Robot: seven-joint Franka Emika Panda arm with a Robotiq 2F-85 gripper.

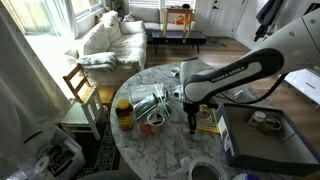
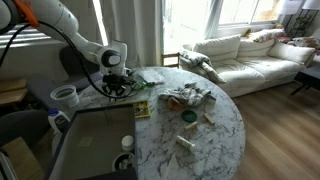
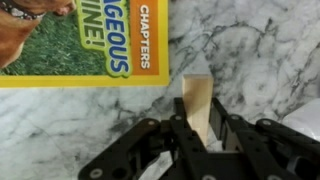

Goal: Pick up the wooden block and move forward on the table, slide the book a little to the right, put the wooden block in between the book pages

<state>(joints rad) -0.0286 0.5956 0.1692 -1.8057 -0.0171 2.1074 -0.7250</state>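
In the wrist view my gripper (image 3: pixel 197 120) is shut on the pale wooden block (image 3: pixel 197 98), which lies level between the black fingers over the marble table (image 3: pixel 270 50). The block's far end lies just to the right of the lower right corner of the yellow-covered book (image 3: pixel 90 45), which lies flat and closed at upper left. In both exterior views the gripper (image 1: pixel 192 118) (image 2: pixel 115 86) hangs low over the table (image 1: pixel 160 150) (image 2: pixel 210 140) next to the book (image 1: pixel 208 121) (image 2: pixel 142 106). I cannot tell whether the block touches the table.
A dark grey tray (image 1: pixel 262 140) (image 2: pixel 90 140) lies close beside the book. A jar (image 1: pixel 124 113) and a heap of small items (image 1: pixel 150 105) (image 2: pixel 190 95) sit mid-table. A bowl (image 1: pixel 205 172) is at the near edge. A wooden chair (image 1: pixel 80 85) and a sofa (image 2: pixel 250 55) stand beyond.
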